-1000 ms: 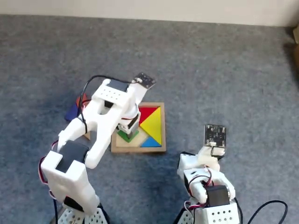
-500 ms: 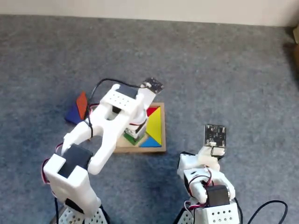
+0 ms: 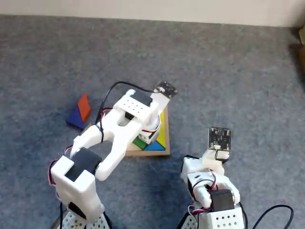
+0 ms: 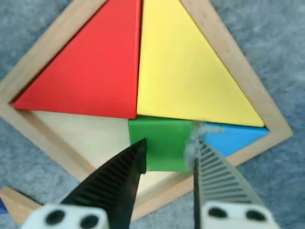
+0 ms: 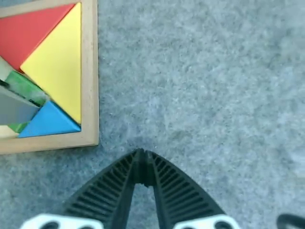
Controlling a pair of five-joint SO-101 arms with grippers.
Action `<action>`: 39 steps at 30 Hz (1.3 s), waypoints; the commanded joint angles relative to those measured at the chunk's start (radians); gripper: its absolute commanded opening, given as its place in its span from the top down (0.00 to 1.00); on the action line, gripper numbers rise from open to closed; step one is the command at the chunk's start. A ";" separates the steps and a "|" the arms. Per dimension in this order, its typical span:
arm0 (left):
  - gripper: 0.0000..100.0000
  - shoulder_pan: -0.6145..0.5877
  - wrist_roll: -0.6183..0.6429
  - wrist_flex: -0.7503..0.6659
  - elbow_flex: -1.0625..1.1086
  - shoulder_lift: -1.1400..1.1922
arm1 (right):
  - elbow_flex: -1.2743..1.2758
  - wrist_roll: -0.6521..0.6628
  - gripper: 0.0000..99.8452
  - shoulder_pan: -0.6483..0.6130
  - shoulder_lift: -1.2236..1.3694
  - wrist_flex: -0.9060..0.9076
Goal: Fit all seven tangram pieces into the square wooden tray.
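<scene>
The square wooden tray holds a red triangle, a yellow triangle and a small blue triangle. My left gripper is shut on the green square, which sits low in the tray under the point where red and yellow meet, next to the blue triangle. From above, the left arm covers most of the tray; the green square peeks out beneath it. My right gripper is shut and holds nothing, over carpet near the tray's corner.
An orange parallelogram and a dark blue triangle lie on the grey carpet left of the tray. A tan wooden piece lies just outside the tray's rim. Open carpet stretches to the right and behind.
The left arm has swung to the right across the tray, carrying the green square toward the blue triangle. The right arm has not moved.
</scene>
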 commanded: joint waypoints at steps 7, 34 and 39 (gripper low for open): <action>0.83 0.019 0.002 0.066 -0.030 -0.206 | 0.114 0.014 0.99 0.008 -0.019 0.004; 0.83 -0.088 -0.170 -0.176 0.237 -0.231 | 0.114 0.014 0.99 0.010 -0.019 0.004; 0.83 -0.024 -0.167 -0.189 0.254 -0.232 | 0.114 0.014 0.99 0.010 -0.019 0.004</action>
